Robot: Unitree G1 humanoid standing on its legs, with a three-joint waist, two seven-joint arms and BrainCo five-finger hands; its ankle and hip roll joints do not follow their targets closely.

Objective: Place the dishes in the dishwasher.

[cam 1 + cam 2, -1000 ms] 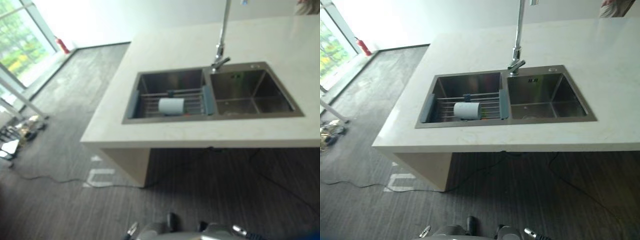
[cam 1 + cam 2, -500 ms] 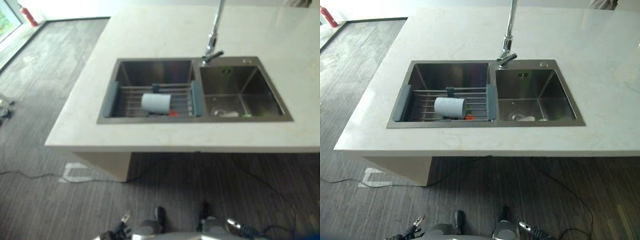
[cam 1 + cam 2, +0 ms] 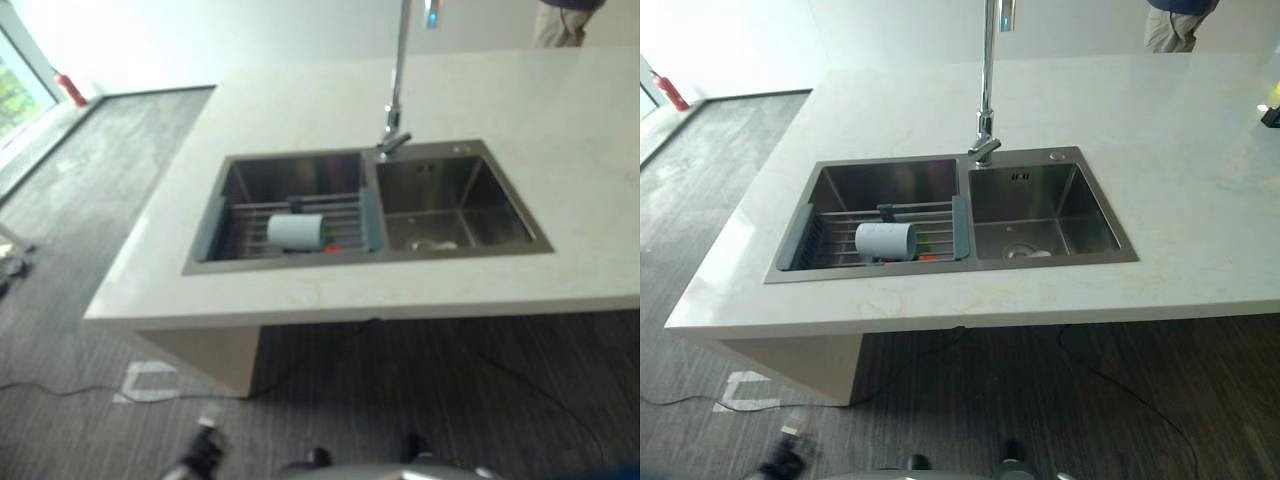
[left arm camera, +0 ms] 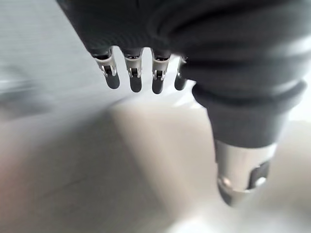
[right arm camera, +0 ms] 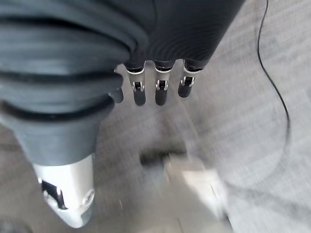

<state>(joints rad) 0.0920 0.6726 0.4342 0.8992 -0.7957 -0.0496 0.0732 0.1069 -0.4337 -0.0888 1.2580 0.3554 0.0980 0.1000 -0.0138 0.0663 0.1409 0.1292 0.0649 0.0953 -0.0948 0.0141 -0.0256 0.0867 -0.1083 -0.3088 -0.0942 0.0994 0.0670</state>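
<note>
Pale stone table (image 3: 1200,180), its near edge running left to right, near-left corner jutting over grey striped floor (image 3: 1040,400). Set into the table: a steel double sink (image 3: 1110,222), rim close to the near edge, a wider margin of bare top on the right and far sides. In the left basin, a wire rack (image 3: 940,215) with grey end pieces spanning wall to wall; on the rack, a pale cup (image 3: 886,241) lying on its side, roughly mid-rack, something small and red-orange just beside it, too small to tell. Right basin (image 3: 1040,215) bare save a light patch near the drain. Tall tap (image 3: 986,90) rising from the far rim between the basins. Open floor below the near edge, with a white marking (image 3: 740,392) near the left support. Far right, behind the table, a person's legs (image 3: 1170,25). Far left, a red fire extinguisher (image 3: 668,92) by the wall.

Left hand (image 4: 141,73) hanging free, fingers straight and relaxed, holding nothing, pale surface beyond. Right hand (image 5: 155,82) likewise slack and empty, over floor.
</note>
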